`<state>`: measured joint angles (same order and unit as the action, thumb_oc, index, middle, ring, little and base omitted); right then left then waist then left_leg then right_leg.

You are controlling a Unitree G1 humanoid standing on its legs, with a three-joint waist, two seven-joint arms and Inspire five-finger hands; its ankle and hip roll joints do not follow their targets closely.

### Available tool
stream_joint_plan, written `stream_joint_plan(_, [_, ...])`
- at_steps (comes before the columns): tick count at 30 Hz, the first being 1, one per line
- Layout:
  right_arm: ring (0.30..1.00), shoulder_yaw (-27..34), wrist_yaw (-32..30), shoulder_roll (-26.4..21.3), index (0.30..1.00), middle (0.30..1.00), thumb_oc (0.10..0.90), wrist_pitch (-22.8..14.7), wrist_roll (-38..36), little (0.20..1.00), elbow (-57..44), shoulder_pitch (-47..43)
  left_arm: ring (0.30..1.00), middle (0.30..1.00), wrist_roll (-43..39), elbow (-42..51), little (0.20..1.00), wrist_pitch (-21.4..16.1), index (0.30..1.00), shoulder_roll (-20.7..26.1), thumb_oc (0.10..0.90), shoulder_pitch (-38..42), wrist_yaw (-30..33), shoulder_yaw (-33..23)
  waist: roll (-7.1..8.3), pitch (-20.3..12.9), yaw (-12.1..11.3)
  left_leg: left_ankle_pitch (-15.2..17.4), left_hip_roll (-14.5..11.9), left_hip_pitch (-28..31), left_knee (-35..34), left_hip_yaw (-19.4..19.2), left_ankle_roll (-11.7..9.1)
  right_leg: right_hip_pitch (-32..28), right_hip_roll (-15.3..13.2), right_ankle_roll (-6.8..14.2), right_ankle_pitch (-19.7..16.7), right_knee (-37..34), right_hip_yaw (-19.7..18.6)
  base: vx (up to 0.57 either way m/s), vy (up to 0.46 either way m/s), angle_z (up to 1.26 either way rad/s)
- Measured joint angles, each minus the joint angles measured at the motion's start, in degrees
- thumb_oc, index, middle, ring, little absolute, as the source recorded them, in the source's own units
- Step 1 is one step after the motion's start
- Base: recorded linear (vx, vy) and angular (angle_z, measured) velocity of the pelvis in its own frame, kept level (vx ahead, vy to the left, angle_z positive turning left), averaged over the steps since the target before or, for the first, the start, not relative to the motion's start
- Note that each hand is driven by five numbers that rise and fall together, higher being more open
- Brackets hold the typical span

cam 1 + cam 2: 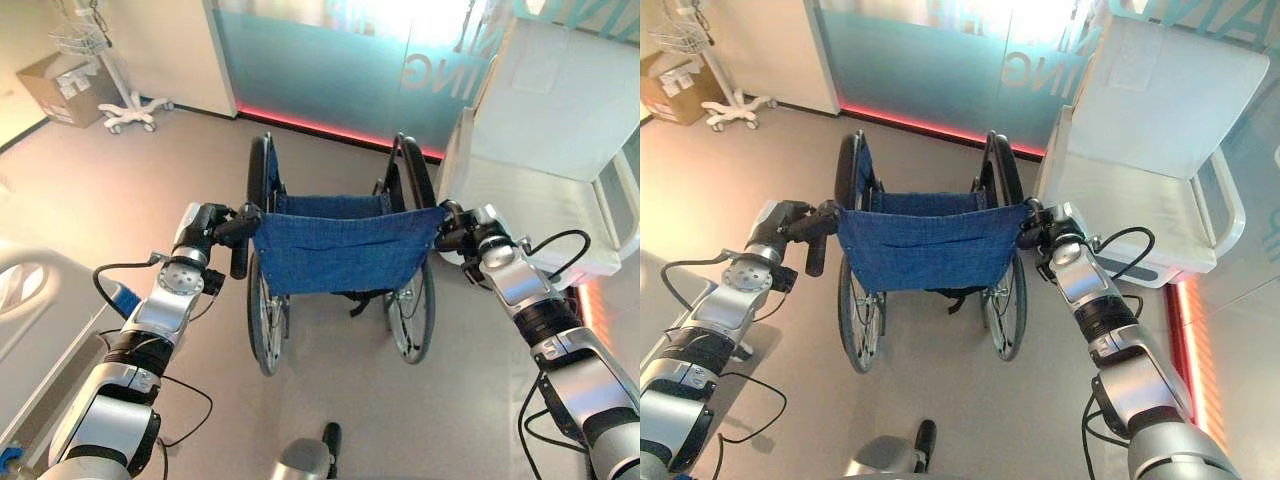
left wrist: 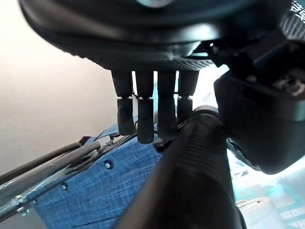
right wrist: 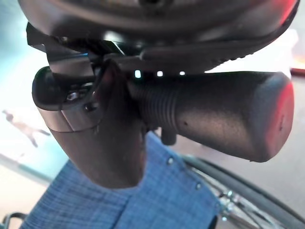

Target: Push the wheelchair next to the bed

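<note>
**pushbot:** Since both push handles are gripped, left hand [image 1: 212,232] and right hand [image 1: 1045,232] fingers curled round them, how far along?

**wheelie:** Barely; wheelchair [image 1: 335,255] sits near the bed [image 1: 1150,200], not alongside.

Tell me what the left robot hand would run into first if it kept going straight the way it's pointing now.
The left robot hand is curled on the wheelchair's left push handle, aimed forward. Straight ahead lies the wheelchair's blue backrest, then open floor toward the frosted glass wall; depth is uncertain.
</note>
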<state>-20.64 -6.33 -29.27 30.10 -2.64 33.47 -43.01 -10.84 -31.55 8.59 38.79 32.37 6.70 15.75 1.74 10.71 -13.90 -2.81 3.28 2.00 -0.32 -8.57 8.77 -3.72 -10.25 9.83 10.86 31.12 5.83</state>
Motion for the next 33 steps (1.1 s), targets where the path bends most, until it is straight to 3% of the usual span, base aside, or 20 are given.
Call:
stream_joint_plan(3, [0.300,0.14,0.00,0.52,0.300,0.300,0.400,-0.01,-0.11,0.300,0.00,1.28,0.300,0.300,1.07,0.03,0.300,-0.26,0.300,0.12,0.400,-0.38,0.01,0.21,-0.18,-0.11,2.58,0.35,0.01,2.35,-1.33,1.96,0.36,3.99,0.03,0.07,0.01,-5.25,-0.53,0.21,-0.071,0.33])
stream_joint_plan(7, [0.300,-0.10,0.00,0.66,0.300,0.300,0.400,0.04,-0.22,0.300,-0.21,2.12,0.300,0.300,1.03,-0.73,0.300,-0.33,0.300,0.14,0.400,-1.01,0.10,0.73,-0.50,-0.63,6.07,1.24,1.21,3.48,-1.98,4.00,0.04,11.15,-0.32,2.66,-2.95,-15.49,-2.37,0.28,-0.110,0.38])
stream_joint_plan(9, [0.300,-0.61,0.01,0.73,0.300,0.300,0.400,1.21,-0.23,0.300,-0.74,2.32,0.300,0.300,1.02,-0.88,0.300,-0.35,0.300,0.03,0.400,-2.08,0.04,0.70,-0.19,-1.14,8.41,1.47,2.70,4.53,-2.44,5.49,0.41,14.69,-1.08,2.29,-8.33,-23.10,-2.75,0.37,-0.135,0.53])
stream_joint_plan(11, [0.300,-0.80,0.04,0.71,0.300,0.300,0.400,2.75,-0.22,0.300,-1.85,2.77,0.300,0.300,1.01,-0.88,0.300,-0.61,0.300,-0.06,0.400,-2.95,-0.09,0.51,0.89,-1.79,9.71,1.75,4.14,5.17,-2.46,6.31,0.57,16.02,-1.34,1.51,-11.13,-28.59,-3.42,0.36,-0.141,0.52])
stream_joint_plan(12, [0.300,-0.66,0.07,0.64,0.300,0.300,0.400,3.50,-0.13,0.300,-2.22,3.15,0.300,0.300,1.01,-1.07,0.300,-0.52,0.300,-0.45,0.400,-3.20,-0.25,0.73,1.20,-1.99,10.27,2.18,4.57,6.08,-2.46,6.77,0.47,16.69,-1.09,0.40,-11.94,-29.64,-3.51,0.40,-0.167,0.52])
stream_joint_plan(15, [0.300,-0.79,0.28,0.59,0.300,0.300,0.400,3.85,0.10,0.300,-2.22,3.62,0.300,0.300,0.92,-1.15,0.300,-0.76,0.300,-1.01,0.400,-4.36,-0.39,0.66,1.89,-2.52,11.59,3.41,4.88,7.34,-2.19,7.17,-0.30,16.44,-0.33,0.00,-12.03,-28.72,-3.92,0.35,-0.200,0.52])
stream_joint_plan(18, [0.300,-1.01,0.62,0.05,0.300,0.300,0.400,3.58,0.31,0.300,-1.69,4.32,0.300,0.300,0.79,-1.17,0.300,-0.75,0.300,-2.42,0.400,-5.13,-0.16,1.06,2.55,-3.86,12.10,4.98,4.81,7.71,-1.11,10.81,-2.13,14.50,1.55,-1.31,-12.89,-25.77,-6.54,0.34,-0.267,0.56])
stream_joint_plan(20, [0.300,-1.02,0.76,-0.37,0.300,0.300,0.400,3.33,0.82,0.300,-1.62,3.96,0.300,0.300,-0.11,-1.21,0.300,-0.65,0.300,-2.98,0.400,-5.15,0.68,1.44,2.70,-4.05,11.97,6.08,4.51,7.84,-0.04,12.32,-3.36,13.85,1.85,-3.32,-15.04,-25.10,-5.49,0.30,-0.223,0.50])
stream_joint_plan(22, [0.300,-1.18,1.30,-1.04,0.300,0.300,0.400,3.23,1.53,0.300,-1.60,3.87,0.300,0.300,-0.52,-1.11,0.300,-0.48,0.300,-3.82,0.400,-5.71,1.09,1.52,1.69,-4.22,11.25,7.16,2.89,8.38,0.64,13.41,-4.69,12.55,2.24,-4.30,-16.67,-25.45,-2.23,0.21,-0.196,0.32])
stream_joint_plan(26, [0.300,-2.97,2.91,-3.78,0.300,0.300,0.400,1.01,1.99,0.300,1.05,1.38,0.300,0.300,-0.72,0.22,0.300,-0.44,0.300,-6.08,0.400,-6.37,1.60,0.55,-1.47,-4.15,9.08,9.62,-2.22,7.63,2.66,17.33,-7.58,9.02,6.53,-7.34,-16.00,-28.55,2.67,0.20,-0.219,0.36])
stream_joint_plan(33, [0.300,-4.56,4.04,-6.42,0.300,0.300,0.400,-1.82,2.21,0.300,5.78,-1.57,0.300,0.300,-1.18,2.42,0.300,-1.26,0.300,-8.99,0.400,-7.62,1.23,-0.61,-2.40,-4.05,6.67,10.34,-3.74,4.79,7.14,19.32,-8.85,7.57,7.87,-9.72,-14.31,-29.91,6.16,0.19,-0.181,0.24])
